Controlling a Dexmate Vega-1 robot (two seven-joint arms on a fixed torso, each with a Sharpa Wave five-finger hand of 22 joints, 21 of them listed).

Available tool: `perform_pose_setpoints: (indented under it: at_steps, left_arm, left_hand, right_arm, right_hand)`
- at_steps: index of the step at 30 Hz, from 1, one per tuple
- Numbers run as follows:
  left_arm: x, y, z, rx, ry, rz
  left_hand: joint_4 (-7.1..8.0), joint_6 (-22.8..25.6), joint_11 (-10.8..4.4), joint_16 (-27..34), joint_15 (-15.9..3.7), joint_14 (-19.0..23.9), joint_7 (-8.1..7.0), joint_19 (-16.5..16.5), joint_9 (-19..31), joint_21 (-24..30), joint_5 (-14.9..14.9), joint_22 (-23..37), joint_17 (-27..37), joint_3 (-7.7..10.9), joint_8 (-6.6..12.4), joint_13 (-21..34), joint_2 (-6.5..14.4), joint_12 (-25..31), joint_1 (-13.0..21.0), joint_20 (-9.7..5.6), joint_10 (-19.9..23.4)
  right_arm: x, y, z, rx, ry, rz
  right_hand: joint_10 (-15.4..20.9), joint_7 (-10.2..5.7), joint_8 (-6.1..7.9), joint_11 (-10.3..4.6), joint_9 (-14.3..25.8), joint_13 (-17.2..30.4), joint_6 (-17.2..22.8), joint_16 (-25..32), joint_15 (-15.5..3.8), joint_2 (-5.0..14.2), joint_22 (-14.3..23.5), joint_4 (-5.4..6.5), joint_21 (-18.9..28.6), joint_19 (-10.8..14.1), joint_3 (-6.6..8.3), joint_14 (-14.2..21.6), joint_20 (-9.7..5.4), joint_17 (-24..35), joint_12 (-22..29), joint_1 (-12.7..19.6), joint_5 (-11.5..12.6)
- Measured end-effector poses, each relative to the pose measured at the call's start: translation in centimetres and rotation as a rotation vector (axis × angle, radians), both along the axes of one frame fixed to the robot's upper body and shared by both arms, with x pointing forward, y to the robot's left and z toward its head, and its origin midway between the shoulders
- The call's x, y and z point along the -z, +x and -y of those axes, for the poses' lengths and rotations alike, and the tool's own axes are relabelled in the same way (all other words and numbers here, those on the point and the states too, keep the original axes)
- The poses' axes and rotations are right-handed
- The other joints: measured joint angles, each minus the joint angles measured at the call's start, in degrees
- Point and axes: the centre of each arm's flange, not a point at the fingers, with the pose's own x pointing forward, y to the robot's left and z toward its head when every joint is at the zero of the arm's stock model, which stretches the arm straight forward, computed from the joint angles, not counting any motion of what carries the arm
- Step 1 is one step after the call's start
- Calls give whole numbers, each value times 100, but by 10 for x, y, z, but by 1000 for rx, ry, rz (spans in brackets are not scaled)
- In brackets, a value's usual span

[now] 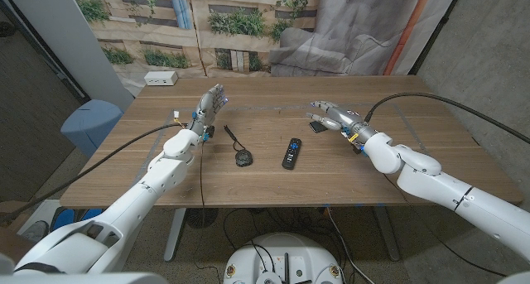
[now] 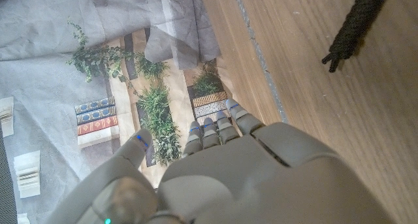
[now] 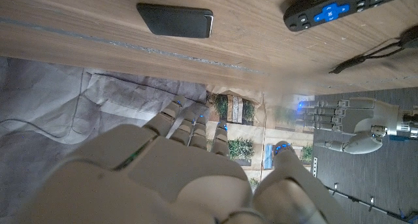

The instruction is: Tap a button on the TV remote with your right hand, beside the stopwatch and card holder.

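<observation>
The approach is not yet begun: the right hand (image 1: 333,117) hovers, fingers apart and empty, at two o'clock from the TV remote (image 1: 291,152), which lies mid-counter between stopwatch (image 1: 242,159) and card holder (image 1: 316,127). Next it must descend toward seven o'clock onto a button. The left hand (image 1: 209,106) waits open.

Black slim plastic TV remote (image 1: 291,152): blue direction pad, white-marked buttons per right wrist view (image 3: 339,6). Black round stopwatch (image 1: 242,159) with black cord. Black flat rectangular card holder (image 3: 175,20), dark in head view (image 1: 316,127). Light-grey right hand (image 1: 330,116), blue fingertip marks. Light-grey left hand (image 1: 209,106), same blue marks. Brown wood-grain table (image 1: 273,185). White small box (image 1: 161,79) at far edge. Backdrop (image 1: 207,19): printed green plants, tan facade; grey cloth beside it.
</observation>
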Motion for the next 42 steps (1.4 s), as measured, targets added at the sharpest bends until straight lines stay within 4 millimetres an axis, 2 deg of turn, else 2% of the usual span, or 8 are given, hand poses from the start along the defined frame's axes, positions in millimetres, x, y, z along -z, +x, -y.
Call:
perform_pose_setpoints:
  at_steps: [5, 14, 18, 20, 26, 33, 40, 42]
  left_arm:
    - [1, -1, -1, -2, 0, -5]
    - [4, -4, -3, -6, 5, -13]
    - [4, -6, -4, -6, 10, -13]
    - [4, -7, -5, -6, 13, -13]
    - [5, -8, -7, -5, 19, -12]
    - [5, -9, -8, 2, 24, 0]
    - [7, -11, -11, 11, 24, 8]
    - [8, -11, -12, 11, 24, 8]
  left_hand:
    - [-7, 0, 0, 0, 0, 0, 0, 0, 0, 0, 0, 0, 0, 7, 0, 0, 0, 0, 0, 0, 0]
    - [-5, 0, 0, 0, 22, 22, 0, 0, 0, 0, 0, 0, 0, 54, 0, 0, 0, 0, 0, 0, 0]
    - [-5, 0, 0, 0, 22, 22, 0, 0, 0, 0, 0, 16, 0, 54, 0, 0, 0, 0, 0, 0, 0]
    - [-5, 0, 0, 0, 22, 22, 0, 0, 0, 0, 0, 16, 0, 54, 0, 0, 0, 0, 0, 0, 0]
    - [-5, 0, 0, -1, 22, 22, 0, 0, 0, 0, 0, 16, -1, 54, 0, 0, 0, 0, 0, 0, -1]
    - [19, 0, 0, -2, 22, 22, 0, 0, 0, 0, 0, 15, 0, 77, 0, 0, 0, 0, 0, 0, -1]
    - [-5, -1, 0, -2, 22, 21, 0, -31, 0, 0, 0, 15, 0, 101, 0, 0, 0, 0, 0, -31, -1]
    - [-5, 0, 0, -2, 22, 21, 0, -31, 0, 0, 0, 15, 0, 101, 0, 0, 0, 0, 0, -31, -1]
  right_arm:
    - [3, -3, -2, 21, -63, 4]
    - [10, -5, -6, 35, -157, 2]
    - [13, -6, -8, 28, -194, 0]
    - [14, -7, -10, 24, -213, 0]
    - [18, -8, -13, 14, -252, 0]
    - [25, -11, -18, 8, -300, -10]
    - [31, -12, -24, 4, -334, -22]
    - [34, -12, -27, 2, -345, -27]
  right_hand:
    - [-136, -115, 0, -10, 0, -25, -63, 0, 53, -1, 0, 40, 0, -238, 9, -196, 76, 0, 0, -1, 0]
    - [-297, -307, 0, -31, 1, -28, -16, 0, 206, -59, 0, 113, -21, -387, -17, -366, 145, 5, 0, -62, -49]
    - [-373, -328, 0, -38, 1, -27, -37, 6, 236, -8, 12, 151, -21, -439, -23, -396, 155, 16, 0, -115, -49]
    - [-403, -338, 0, -8, 1, -27, -46, 24, 256, -75, 29, 159, -21, -439, -15, -416, 155, 16, 0, -181, -49]
    - [-599, -339, 0, 26, 1, -27, -47, 46, 259, -75, 29, 215, -21, -481, -38, -479, 115, 39, 0, -181, -49]
    - [-810, -431, 0, 9, 1, -27, -140, 45, 307, -75, 29, 278, -21, -585, -69, -612, 133, 43, 0, -181, -49]
    - [-962, -510, -30, 20, 2, -26, -345, 45, 297, -75, 28, 354, -21, -736, -88, -662, 152, 69, 0, -181, -49]
    - [-983, -510, -30, 40, 2, -26, -345, 45, 297, -75, 28, 387, -21, -859, -103, -662, 147, 87, 0, -181, -49]
